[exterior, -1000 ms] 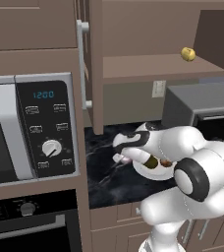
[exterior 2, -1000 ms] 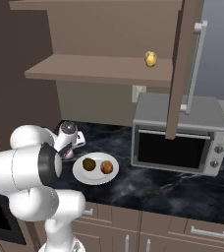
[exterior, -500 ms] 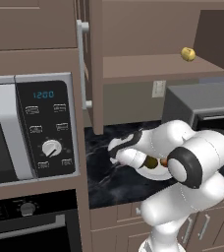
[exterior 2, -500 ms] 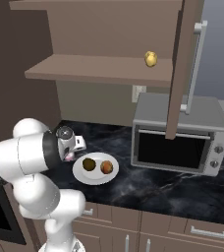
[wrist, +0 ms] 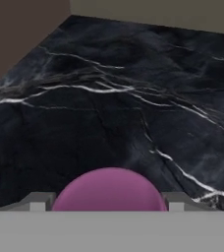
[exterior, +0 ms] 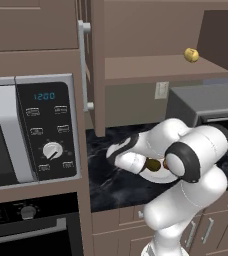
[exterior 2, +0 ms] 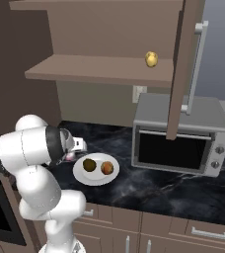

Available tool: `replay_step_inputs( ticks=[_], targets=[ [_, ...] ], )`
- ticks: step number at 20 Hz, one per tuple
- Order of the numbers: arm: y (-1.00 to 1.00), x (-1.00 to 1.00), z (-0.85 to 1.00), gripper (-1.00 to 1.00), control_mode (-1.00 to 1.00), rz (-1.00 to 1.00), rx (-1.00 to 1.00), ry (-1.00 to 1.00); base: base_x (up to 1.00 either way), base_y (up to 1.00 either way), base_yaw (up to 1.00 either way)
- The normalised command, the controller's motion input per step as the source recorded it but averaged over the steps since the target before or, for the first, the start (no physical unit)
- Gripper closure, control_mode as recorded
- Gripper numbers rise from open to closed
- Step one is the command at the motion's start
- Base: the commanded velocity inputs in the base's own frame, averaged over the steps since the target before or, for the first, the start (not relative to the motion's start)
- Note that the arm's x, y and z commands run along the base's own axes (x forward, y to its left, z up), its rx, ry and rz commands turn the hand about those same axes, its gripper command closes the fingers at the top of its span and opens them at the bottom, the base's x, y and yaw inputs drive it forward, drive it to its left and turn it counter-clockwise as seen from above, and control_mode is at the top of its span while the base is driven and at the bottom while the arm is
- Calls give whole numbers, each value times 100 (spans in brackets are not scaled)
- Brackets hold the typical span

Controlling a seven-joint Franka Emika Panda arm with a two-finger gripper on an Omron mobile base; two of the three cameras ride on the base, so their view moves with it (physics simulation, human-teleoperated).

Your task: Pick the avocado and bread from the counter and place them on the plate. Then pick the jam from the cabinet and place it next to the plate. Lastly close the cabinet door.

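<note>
Hand: the hand [wrist: 109, 209] is being kept pinched on the jam [wrist: 109, 191], whose purple lid is being framed between the fingertips [wrist: 38, 202] in the hand view.
Jam: it is being carried low over the bench [wrist: 133, 98], just beside the plate [exterior 2: 80, 173] on its microwave side; whether it is touching the surface cannot be told.
Plate: the avocado [exterior 2: 89, 164] and the bread [exterior 2: 107, 168] are being shown lying on it side by side, so that step is judged done.
Cabinet: the cabinet door [exterior 2: 183, 69] is being left standing open; setting the jar down and closing it are judged to remain.
Shelf: a yellow ball [exterior 2: 151, 59] is being left resting there.
Hidden: in both base views the hand is being largely covered by the arm, and the jar's pink body is being cut off.
</note>
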Motion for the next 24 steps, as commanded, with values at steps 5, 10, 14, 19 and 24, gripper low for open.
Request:
replay_step_inputs(
  ticks=[5,10,14,19,24],
  targets=[
    [0,14,-6,100,-100,-10,6,-2,0,0,0],
    [0,2,-14,100,-100,-7,7,-4,0,0,0],
    [0,0,-22,100,-100,-5,2,0,0,0,0],
    [0,0,-15,-100,-100,-3,0,0,0,0,0],
    [0,2,0,-100,-100,-1,0,2,0,0,0]
  ],
)
